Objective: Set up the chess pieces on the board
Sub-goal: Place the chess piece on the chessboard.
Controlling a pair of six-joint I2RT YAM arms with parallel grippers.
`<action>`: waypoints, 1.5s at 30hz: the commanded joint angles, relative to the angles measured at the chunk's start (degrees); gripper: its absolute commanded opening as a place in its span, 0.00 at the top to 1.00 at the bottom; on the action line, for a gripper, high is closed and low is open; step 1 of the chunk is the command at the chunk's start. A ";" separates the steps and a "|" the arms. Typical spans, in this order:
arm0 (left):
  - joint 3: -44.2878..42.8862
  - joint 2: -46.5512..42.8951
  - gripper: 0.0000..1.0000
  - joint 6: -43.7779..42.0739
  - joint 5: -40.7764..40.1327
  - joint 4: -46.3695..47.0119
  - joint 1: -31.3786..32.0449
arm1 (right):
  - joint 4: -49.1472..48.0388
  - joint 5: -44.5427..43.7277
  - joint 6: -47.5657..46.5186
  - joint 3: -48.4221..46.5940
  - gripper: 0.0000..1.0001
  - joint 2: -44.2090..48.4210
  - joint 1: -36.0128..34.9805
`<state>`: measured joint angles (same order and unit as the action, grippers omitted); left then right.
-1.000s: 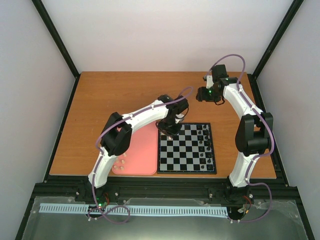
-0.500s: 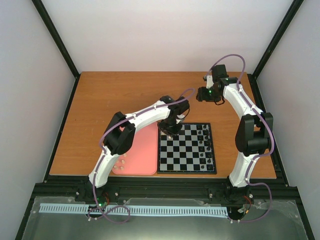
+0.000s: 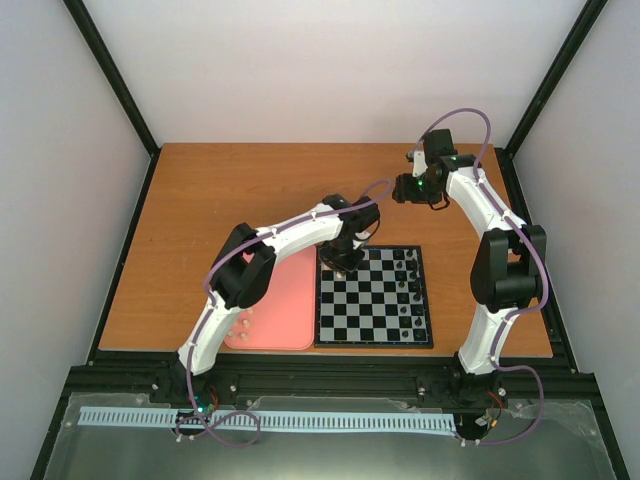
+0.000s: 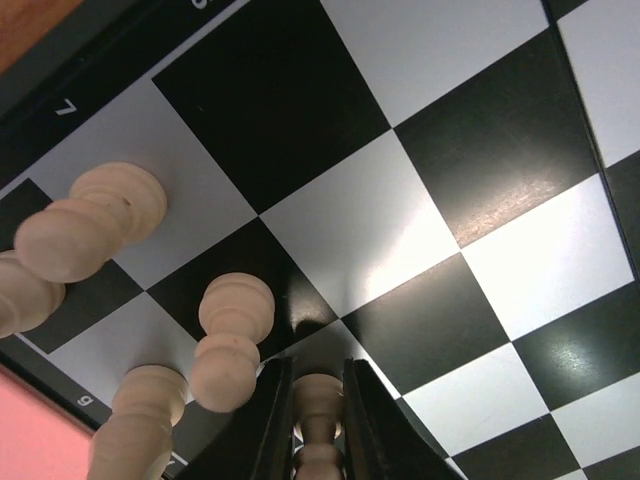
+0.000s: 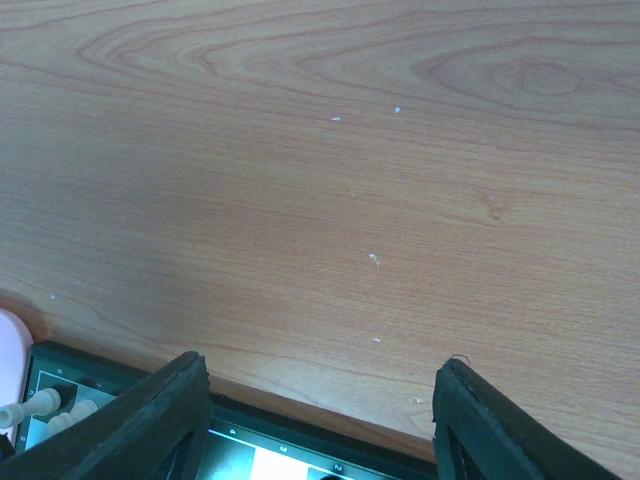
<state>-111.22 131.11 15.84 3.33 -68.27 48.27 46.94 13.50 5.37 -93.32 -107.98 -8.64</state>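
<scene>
The black-and-white board lies near the table's front edge. My left gripper hangs over its far left corner, shut on a cream-white pawn held between the black fingers just above a light square. Four more cream chess pieces stand on squares to the left of it. A few cream pieces rest on the pink tray. My right gripper is raised beyond the board's far edge, open and holding nothing.
The salmon-pink tray touches the board's left side. Black pieces line the board's right columns. Bare wooden table stretches past the board. Black frame posts and white walls enclose the table.
My left arm's elbow and forearm have shifted slightly right. Its gripper stays over the board's far left corner with the pawn. The right arm has not moved.
</scene>
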 commanded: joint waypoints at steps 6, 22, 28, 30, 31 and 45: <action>0.31 0.59 0.88 -0.98 -0.92 1.52 -0.40 | -0.20 -0.46 -0.36 -0.75 0.39 -0.56 0.47; 0.35 0.51 0.77 -1.04 -0.17 1.85 -0.81 | -0.20 -0.31 -0.44 -0.61 0.39 -0.56 0.47; 0.13 -0.98 0.72 -1.38 0.12 1.06 -0.81 | -0.27 -0.09 -0.44 -0.58 0.39 -0.40 0.47; 0.13 -1.63 0.68 -1.52 0.31 0.59 -0.81 | -0.34 -0.05 -0.44 -0.65 0.38 -0.39 0.47; 0.13 -1.95 0.63 -1.58 0.35 0.26 -0.81 | -0.30 -0.05 -0.44 -0.66 0.39 -0.38 0.47; -8.13 -8.74 0.56 -1.56 3.43 -5.20 -0.72 | -0.11 0.05 -0.32 -0.97 0.38 -0.02 0.47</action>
<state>-113.89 127.07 14.74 4.23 -70.70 47.64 46.94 13.56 5.37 -93.32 -107.98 -8.64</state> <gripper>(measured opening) 0.439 0.616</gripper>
